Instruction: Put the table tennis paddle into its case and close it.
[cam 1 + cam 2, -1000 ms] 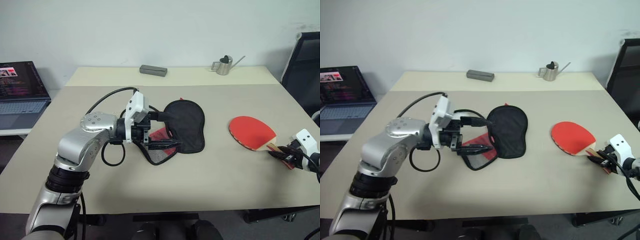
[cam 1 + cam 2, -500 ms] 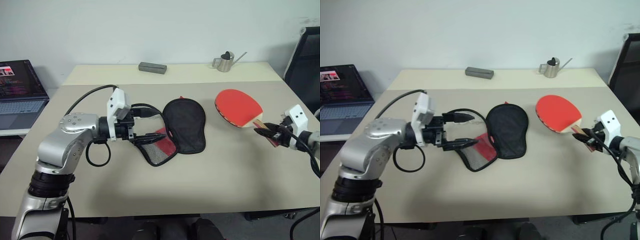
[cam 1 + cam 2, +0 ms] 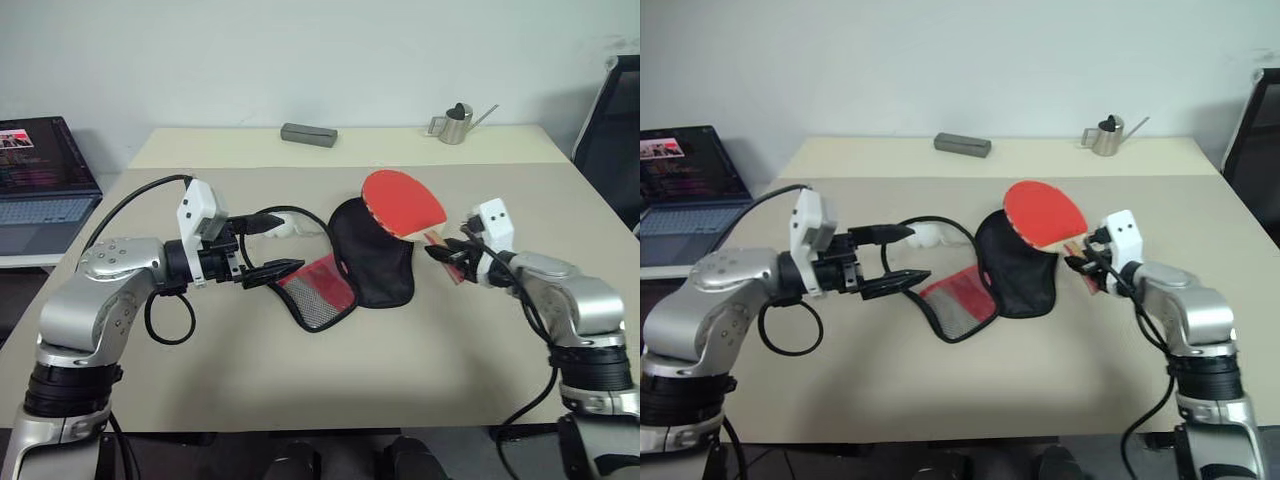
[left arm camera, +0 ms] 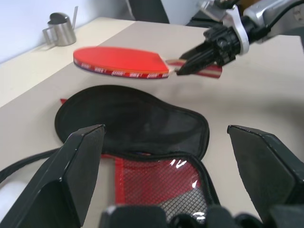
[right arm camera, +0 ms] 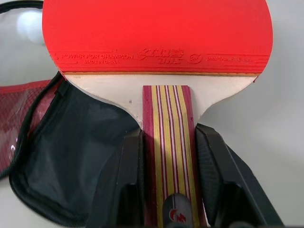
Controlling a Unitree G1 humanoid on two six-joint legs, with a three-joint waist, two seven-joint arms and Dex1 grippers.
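Note:
The table tennis paddle hangs in the air, red face up, over the black half of the case. My right gripper is shut on its striped wooden handle. The case lies opened flat on the table, its red mesh half spread toward my left gripper. That gripper is open, holds nothing and points at the case from the left, its tips just short of the mesh half. White table tennis balls lie inside the black rim of the case's open half. In the left wrist view the paddle floats above the case.
A grey rectangular box and a small metal watering can stand at the table's far edge. An open laptop sits on a side surface at left. A black chair stands at right.
My right gripper lifted the paddle off the table's right side and carried it left to above the case. My left gripper drew back to the left, away from the case.

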